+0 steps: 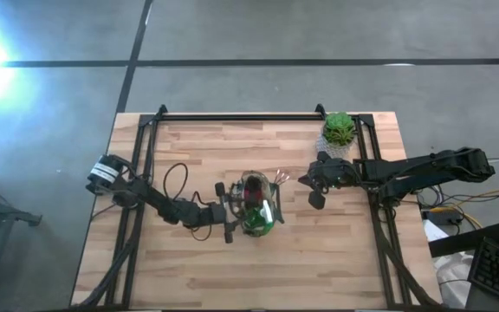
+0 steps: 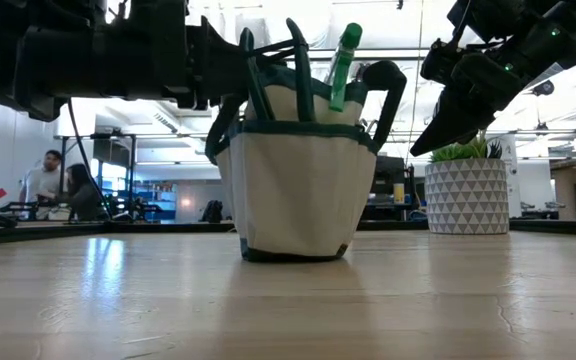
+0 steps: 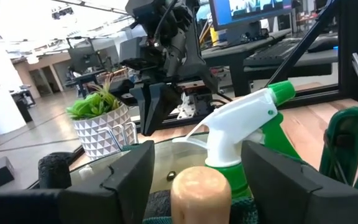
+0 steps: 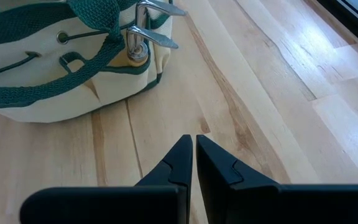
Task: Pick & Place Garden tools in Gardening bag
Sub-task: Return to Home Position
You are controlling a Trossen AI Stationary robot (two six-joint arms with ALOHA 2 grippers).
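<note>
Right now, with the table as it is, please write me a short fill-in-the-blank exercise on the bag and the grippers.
1. The green and white spray bottle stands inside the ____.
2. The right gripper hangs over the table with its fingers ____.
3. The left gripper holds its fingers ____, with a wooden handle between them.
4. The potted plant stands on the ____ arm's side.
Missing words: bag; shut; open; right.
</note>
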